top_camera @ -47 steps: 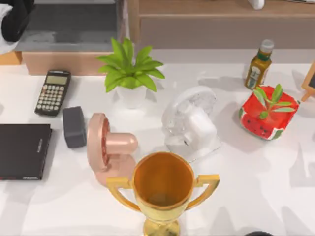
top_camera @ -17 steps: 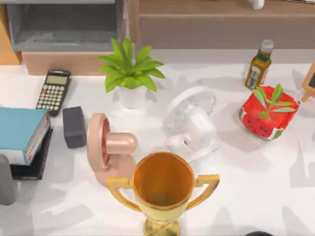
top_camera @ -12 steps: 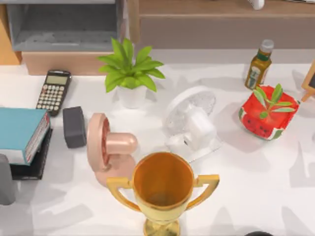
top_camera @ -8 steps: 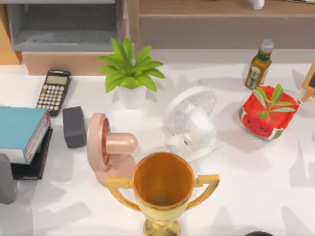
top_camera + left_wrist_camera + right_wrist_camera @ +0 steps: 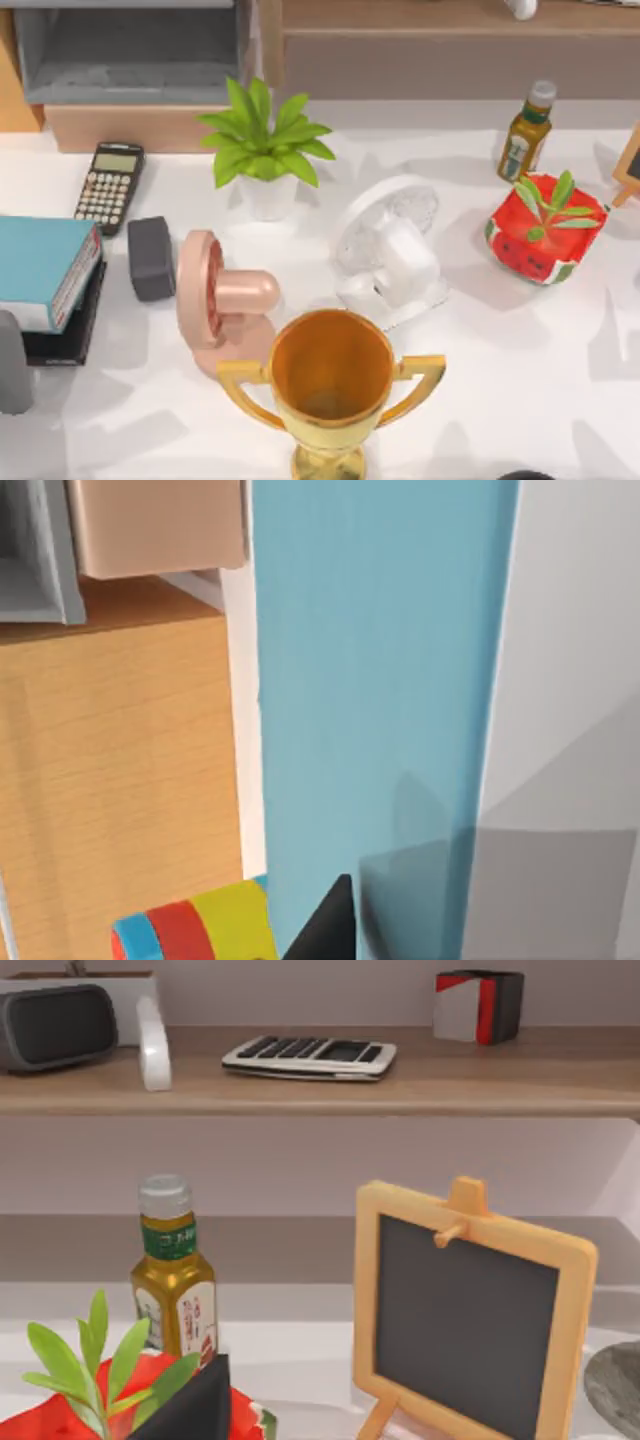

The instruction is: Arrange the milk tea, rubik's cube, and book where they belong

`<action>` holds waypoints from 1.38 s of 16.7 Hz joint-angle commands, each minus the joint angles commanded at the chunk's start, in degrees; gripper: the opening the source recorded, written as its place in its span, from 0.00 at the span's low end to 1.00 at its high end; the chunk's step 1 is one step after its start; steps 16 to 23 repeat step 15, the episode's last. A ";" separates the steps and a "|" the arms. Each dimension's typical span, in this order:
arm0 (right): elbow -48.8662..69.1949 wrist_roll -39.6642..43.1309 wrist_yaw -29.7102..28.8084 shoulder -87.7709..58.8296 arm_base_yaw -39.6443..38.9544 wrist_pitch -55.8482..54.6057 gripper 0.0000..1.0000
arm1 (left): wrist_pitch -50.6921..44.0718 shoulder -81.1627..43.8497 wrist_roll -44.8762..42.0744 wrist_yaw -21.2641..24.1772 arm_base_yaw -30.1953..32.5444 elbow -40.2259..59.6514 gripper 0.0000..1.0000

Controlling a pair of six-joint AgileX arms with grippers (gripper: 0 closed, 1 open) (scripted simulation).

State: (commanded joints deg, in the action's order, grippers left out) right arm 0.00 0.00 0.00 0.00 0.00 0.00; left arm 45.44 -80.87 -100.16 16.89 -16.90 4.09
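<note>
Right now I judge the book (image 5: 40, 268) step as all but done: it lies flat on the black slab (image 5: 62, 345) at the table's (image 5: 520, 380) left edge, beside the calculator (image 5: 108, 187). My left arm sits at that edge, a grey part of it just below the book; its wrist view looks straight down the teal cover, with a colourful cube (image 5: 200, 930) beside it. Whether the left tool is apart or together I cannot tell. Next I should back it clear, then go for the cube. My right arm idles low at the right, facing the bottle (image 5: 176, 1275) and chalkboard (image 5: 470, 1305); its tool state I cannot tell either
</note>
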 joint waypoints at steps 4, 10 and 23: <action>0.00 0.00 0.00 0.00 0.00 0.00 1.00 | 0.00 0.00 0.00 0.00 0.00 0.00 0.60; 0.00 0.00 0.00 0.00 0.00 0.00 1.00 | 0.00 0.00 0.00 0.00 0.00 0.00 1.00; 0.00 0.00 0.00 0.00 0.00 0.00 1.00 | 0.00 0.00 0.00 0.00 0.00 0.00 1.00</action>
